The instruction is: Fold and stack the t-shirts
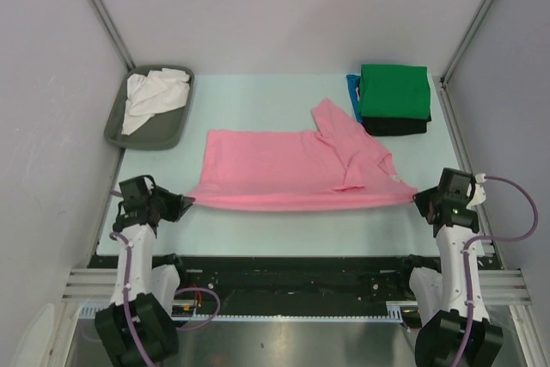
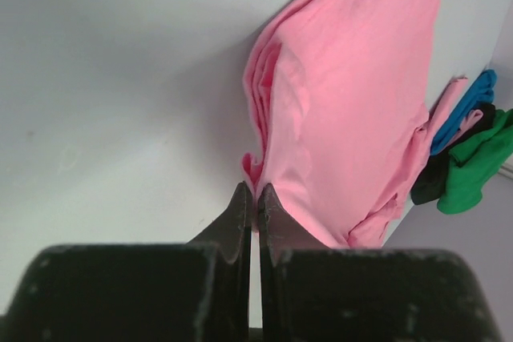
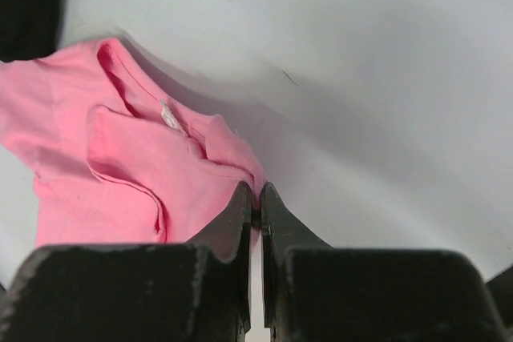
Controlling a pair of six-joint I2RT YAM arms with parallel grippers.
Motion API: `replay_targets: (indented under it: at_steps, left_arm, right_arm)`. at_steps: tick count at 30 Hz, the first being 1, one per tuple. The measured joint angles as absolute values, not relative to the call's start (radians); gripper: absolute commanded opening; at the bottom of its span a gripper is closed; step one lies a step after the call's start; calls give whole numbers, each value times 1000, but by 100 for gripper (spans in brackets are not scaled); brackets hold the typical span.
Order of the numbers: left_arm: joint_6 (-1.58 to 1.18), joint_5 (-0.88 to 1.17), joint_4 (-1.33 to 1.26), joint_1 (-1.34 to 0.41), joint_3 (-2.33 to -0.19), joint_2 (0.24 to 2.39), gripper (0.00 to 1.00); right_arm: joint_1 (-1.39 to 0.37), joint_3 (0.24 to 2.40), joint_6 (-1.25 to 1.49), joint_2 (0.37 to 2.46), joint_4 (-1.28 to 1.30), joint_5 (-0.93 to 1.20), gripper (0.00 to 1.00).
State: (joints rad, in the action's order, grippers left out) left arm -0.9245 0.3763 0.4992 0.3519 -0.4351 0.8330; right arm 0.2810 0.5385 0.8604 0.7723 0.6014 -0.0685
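The pink t-shirt (image 1: 296,174) lies spread across the middle of the pale worktop (image 1: 258,100), folded over on itself, with one sleeve pointing toward the far right. Its near edge runs in a line between the two arms. The left end effector (image 1: 185,204) is clenched on the shirt's near left corner; in the left wrist view the cloth bunches right at the closed tips. The right end effector (image 1: 418,198) is clenched on the near right corner, where the right wrist view shows pink cloth caught between its tips, with the collar and its label just beyond. At the far right sits a folded stack: the green t-shirt (image 1: 394,92) on top, the black t-shirt (image 1: 395,126) under it, and the blue t-shirt (image 1: 353,92) showing at the stack's left side. At the far left a grey tray (image 1: 159,137) holds the crumpled white t-shirt (image 1: 153,96).
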Motion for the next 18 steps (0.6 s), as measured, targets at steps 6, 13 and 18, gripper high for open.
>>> replay_targets:
  at_steps: [6,13,18]
  left_arm:
    - [-924,358,624,356,-360,668,6]
    - [-935,330,753,359,-335,480,78]
    - [-938,321,846,361,-344,431,100]
  right_arm:
    - [285,502,851,671,693,-70,4]
    - [229,497,867,585,766,-73,99]
    - [196,502,871,519,825,-72,100]
